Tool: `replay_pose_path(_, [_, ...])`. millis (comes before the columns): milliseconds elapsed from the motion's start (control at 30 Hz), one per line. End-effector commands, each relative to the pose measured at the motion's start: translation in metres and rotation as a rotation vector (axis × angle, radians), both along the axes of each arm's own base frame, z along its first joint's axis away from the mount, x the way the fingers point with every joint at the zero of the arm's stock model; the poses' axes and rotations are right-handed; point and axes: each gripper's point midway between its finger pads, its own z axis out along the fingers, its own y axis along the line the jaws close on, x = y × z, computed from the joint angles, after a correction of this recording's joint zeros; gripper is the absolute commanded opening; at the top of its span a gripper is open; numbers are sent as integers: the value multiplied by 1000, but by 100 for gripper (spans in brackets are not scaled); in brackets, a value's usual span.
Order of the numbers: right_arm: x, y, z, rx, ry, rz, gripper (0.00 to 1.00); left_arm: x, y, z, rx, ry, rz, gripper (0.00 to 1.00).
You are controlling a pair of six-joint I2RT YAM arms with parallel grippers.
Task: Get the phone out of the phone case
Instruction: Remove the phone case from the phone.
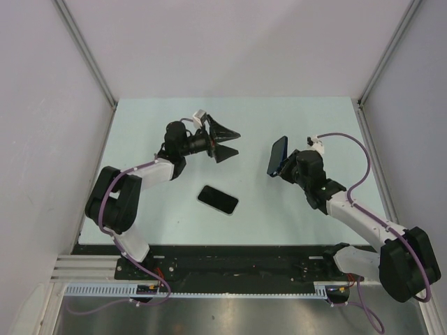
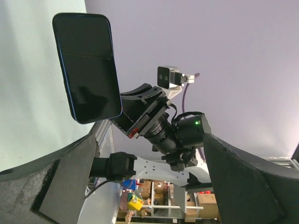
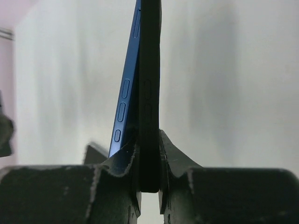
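Right gripper is clamped on blue phone and black case, edge upward; left gripper spread wide, empty, well apart

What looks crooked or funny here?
The blue phone in the right tool sits askew: in the right wrist view its buttoned edge angles away from the black case instead of lying flush, as if half popped out.
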Motion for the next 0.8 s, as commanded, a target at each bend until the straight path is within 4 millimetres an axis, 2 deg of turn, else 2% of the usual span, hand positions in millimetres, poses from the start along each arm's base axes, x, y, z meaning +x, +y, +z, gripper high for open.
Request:
replay_pose_path(0, [10, -26, 7, -169, -38, -63, 0, 0, 2, 12, 29, -86, -18, 100])
replay_pose_path(133, [4, -45, -22, -325, 63, -85, 0, 1, 2, 7, 65, -92, -16, 100])
replay_pose_path(333, [0, -53, -61, -444, 189, -65, 1, 5, 1, 8, 96, -108, -12, 100])
replay_pose_path(400, [1, -54, -73, -473, 223, -61, 6, 6, 1, 8, 101, -113, -13, 100])
replay_pose_path(433, [1, -55, -75, -488, 229, -57, 14, 6, 1, 7, 104, -111, -13, 100])
replay_pose_path(533, [3, -59, -85, -508, 249, -54, 23, 4, 1, 4, 110, -105, -17, 100])
replay_pose_path(767, [9, -73, -112, -535, 317, -64, 29, -1, 0, -9, 160, -115, -28, 100])
